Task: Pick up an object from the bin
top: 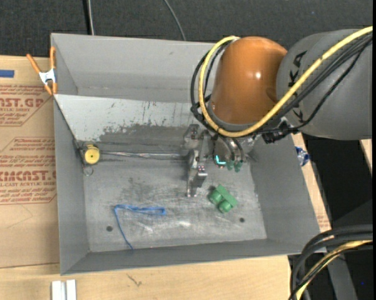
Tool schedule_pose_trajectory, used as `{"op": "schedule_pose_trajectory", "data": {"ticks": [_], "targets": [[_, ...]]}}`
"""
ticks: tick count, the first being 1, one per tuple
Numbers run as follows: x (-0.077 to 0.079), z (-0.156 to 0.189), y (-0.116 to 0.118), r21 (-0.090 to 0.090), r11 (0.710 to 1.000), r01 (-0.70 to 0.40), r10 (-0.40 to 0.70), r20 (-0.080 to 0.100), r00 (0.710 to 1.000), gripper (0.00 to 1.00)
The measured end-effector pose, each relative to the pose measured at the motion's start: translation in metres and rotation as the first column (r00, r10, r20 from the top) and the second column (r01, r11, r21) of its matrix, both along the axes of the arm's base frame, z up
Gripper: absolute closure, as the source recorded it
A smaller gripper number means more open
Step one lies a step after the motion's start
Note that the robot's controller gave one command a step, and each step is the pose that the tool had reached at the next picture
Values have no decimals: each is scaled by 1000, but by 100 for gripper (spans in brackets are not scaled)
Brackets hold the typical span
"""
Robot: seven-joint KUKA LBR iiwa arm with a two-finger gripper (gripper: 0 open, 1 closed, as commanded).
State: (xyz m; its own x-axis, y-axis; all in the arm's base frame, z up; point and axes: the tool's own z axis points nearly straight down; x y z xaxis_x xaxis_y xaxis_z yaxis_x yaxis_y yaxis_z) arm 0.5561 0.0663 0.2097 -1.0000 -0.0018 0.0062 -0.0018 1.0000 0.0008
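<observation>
Our end effector (pixel 196 181) hangs low over the bin (pixel 125 74) floor, just beside 1 green block (pixel 223 199), the nearest thing to pick, we judge; we cannot tell whether it is wide or narrow.

Jaws hang just left of green block (pixel 223 199); blue cord (pixel 139 211) front-left.

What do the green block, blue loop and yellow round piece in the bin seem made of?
Green block: likely moulded plastic, from its even colour, knobbly shape and slight sheen. Blue loop: thin flexible cord or coated wire; it lies in a limp curve. Yellow round piece: probably smooth plastic, too small to be sure.
</observation>
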Motion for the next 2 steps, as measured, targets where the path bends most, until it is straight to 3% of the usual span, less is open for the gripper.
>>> {"op": "schedule_pose_trajectory", "data": {"ticks": [1, 2], "targets": [[9, -135, 58, 0, 964, -264, 264, 9, 964, 0], [-42, -136, 103, 0, 938, -347, 347, 20, 938, 0]]}}
